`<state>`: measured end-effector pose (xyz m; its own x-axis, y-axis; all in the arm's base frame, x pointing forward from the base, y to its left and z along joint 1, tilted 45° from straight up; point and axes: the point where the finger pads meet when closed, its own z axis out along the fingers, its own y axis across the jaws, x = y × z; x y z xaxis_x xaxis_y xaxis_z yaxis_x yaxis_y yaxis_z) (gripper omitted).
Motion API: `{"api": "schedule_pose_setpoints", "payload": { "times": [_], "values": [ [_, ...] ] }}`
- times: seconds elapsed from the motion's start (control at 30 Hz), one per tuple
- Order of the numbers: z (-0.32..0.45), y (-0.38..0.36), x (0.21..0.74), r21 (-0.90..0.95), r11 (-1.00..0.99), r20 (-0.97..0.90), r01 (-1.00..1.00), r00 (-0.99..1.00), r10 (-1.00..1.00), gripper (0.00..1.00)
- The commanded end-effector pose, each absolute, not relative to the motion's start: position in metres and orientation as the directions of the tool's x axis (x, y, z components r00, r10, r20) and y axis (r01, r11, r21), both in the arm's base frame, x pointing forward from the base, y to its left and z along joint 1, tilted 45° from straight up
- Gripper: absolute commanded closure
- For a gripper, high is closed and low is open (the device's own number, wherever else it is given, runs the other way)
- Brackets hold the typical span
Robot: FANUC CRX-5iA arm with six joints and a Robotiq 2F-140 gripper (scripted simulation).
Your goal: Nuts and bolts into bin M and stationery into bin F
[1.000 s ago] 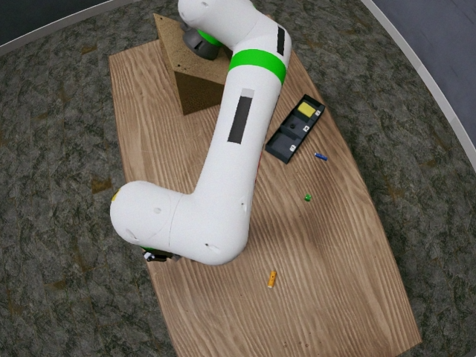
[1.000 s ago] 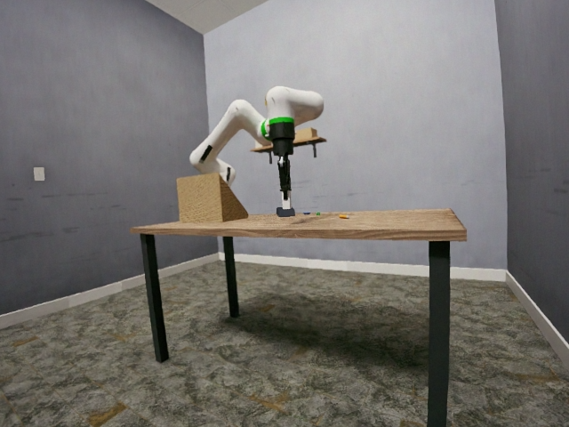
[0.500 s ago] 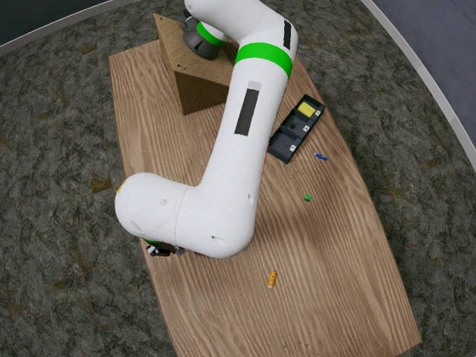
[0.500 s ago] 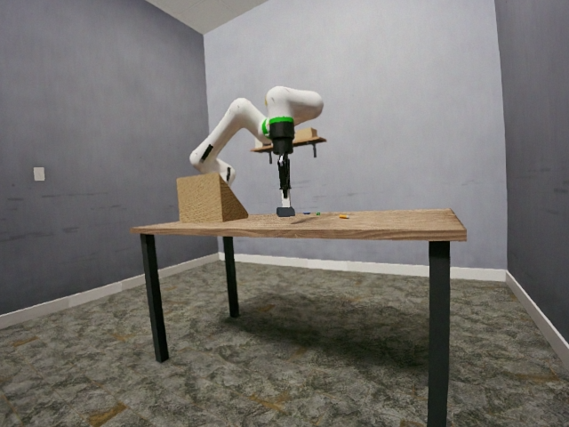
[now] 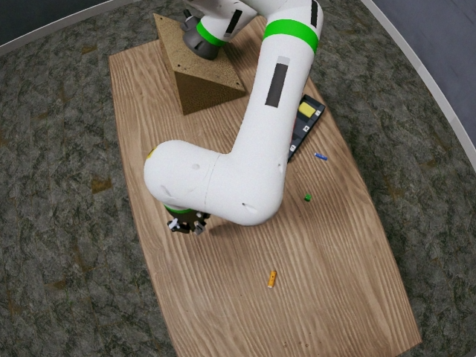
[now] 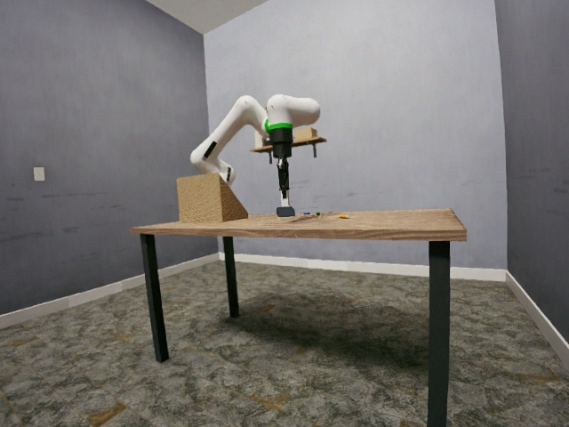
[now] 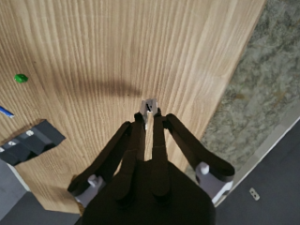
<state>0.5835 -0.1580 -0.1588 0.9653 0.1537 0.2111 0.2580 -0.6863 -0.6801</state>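
Note:
My gripper (image 5: pixel 192 230) (image 6: pixel 284 205) (image 7: pixel 150 105) hangs above the table near its left edge, fingers nearly together. A small grey and dark piece seems to fill the gap at the tips; its shape is unclear. An orange marker-like piece (image 5: pixel 271 279) (image 6: pixel 343 216) lies on the table. A blue stick (image 5: pixel 320 156) (image 6: pixel 306 213) (image 7: pixel 6 112) and a green piece (image 5: pixel 307 197) (image 6: pixel 317 213) (image 7: pixel 21 78) lie nearer the dark bins (image 5: pixel 300 138) (image 6: pixel 285 212) (image 7: pixel 39 141). A yellow block (image 5: pixel 306 109) lies in the far bin. The arm hides part of the bins; their letters are blurred.
A brown wedge-shaped base (image 5: pixel 209 90) (image 6: pixel 199 197) carries the arm at one end of the wooden table (image 5: pixel 330 268) (image 6: pixel 390 222). Tiny round specks (image 5: pixel 306 344) show at the near end of the table in the top view. A wall shelf (image 6: pixel 312 141) is behind the arm.

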Motion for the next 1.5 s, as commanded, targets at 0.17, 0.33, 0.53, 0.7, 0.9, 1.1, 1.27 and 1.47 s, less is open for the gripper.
{"api": "schedule_pose_setpoints", "payload": {
  "times": [0.17, 0.33, 0.53, 0.7, 0.9, 1.1, 1.27, 1.47],
  "values": [
    [-0.125, -0.124, 0.559, -0.674, -0.692, 0.216, 0.258, 0.965, 0.150, 0.85],
    [-0.106, -0.105, 0.545, -0.674, -0.692, 0.216, 0.258, 0.965, 0.150, 0.85],
    [-0.092, -0.089, 0.534, -0.674, -0.692, 0.216, 0.258, 0.965, 0.150, 0.85],
    [-0.073, -0.070, 0.520, -0.674, -0.692, 0.216, 0.258, 0.965, 0.150, 0.85],
    [-0.051, -0.047, 0.504, -0.674, -0.692, 0.216, 0.258, 0.965, 0.150, 0.85],
    [-0.037, -0.031, 0.493, -0.674, -0.692, 0.216, 0.258, 0.965, 0.150, 0.85],
    [-0.018, -0.012, 0.479, -0.674, -0.692, 0.216, 0.258, 0.965, 0.150, 0.85],
    [0.004, 0.011, 0.462, -0.674, -0.692, 0.216, 0.258, 0.965, 0.150, 0.85]
  ]
}}
